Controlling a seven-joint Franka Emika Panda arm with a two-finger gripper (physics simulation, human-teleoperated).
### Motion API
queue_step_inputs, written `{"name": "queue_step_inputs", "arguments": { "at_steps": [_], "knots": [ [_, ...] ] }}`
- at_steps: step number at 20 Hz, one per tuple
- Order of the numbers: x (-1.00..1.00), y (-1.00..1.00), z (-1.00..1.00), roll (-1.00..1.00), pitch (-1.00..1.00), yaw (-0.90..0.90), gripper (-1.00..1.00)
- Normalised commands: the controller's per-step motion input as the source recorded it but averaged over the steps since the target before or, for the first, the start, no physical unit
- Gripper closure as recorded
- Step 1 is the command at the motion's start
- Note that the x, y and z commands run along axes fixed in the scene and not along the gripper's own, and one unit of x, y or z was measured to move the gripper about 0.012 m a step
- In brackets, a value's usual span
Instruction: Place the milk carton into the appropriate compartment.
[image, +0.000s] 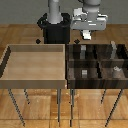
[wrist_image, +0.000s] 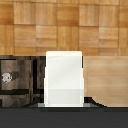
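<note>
The milk carton (wrist_image: 64, 77) fills the middle of the wrist view as a white upright box, held close under the camera. In the exterior view my gripper (image: 86, 35) is shut on the carton (image: 86, 36) and holds it in the air, above the far edge of the dark partitioned tray (image: 95, 62). The nearest compartment (image: 81, 52) is the far cell on the exterior view's left of that tray. My fingers are hidden behind the carton in the wrist view.
A grey cube (image: 84, 73) sits in the near cell below the gripper. A small roundish item (image: 116, 70) lies in the near cell on the exterior view's right, also in the wrist view (wrist_image: 6, 77). A light tan undivided tray (image: 35, 46) adjoins. Both stand on thin legs.
</note>
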Motion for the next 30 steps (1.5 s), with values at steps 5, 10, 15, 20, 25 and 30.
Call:
{"name": "queue_step_inputs", "arguments": {
  "at_steps": [5, 10, 15, 20, 25, 30],
  "knots": [
    [-0.2, -0.7, 0.0, 0.0, 0.0, 0.0, 1.0],
    [0.0, -0.2, -0.2, 0.0, 0.0, 0.0, 1.0],
    [0.0, 0.0, -1.0, 0.0, 0.0, 0.0, 1.0],
    [0.0, 0.0, -1.0, 0.0, 0.0, 0.0, 1.0],
    [-0.2, 0.0, -0.8, 0.0, 0.0, 0.0, 1.0],
    [0.0, 0.0, -0.2, 0.0, 0.0, 0.0, 1.0]
  ]
}}
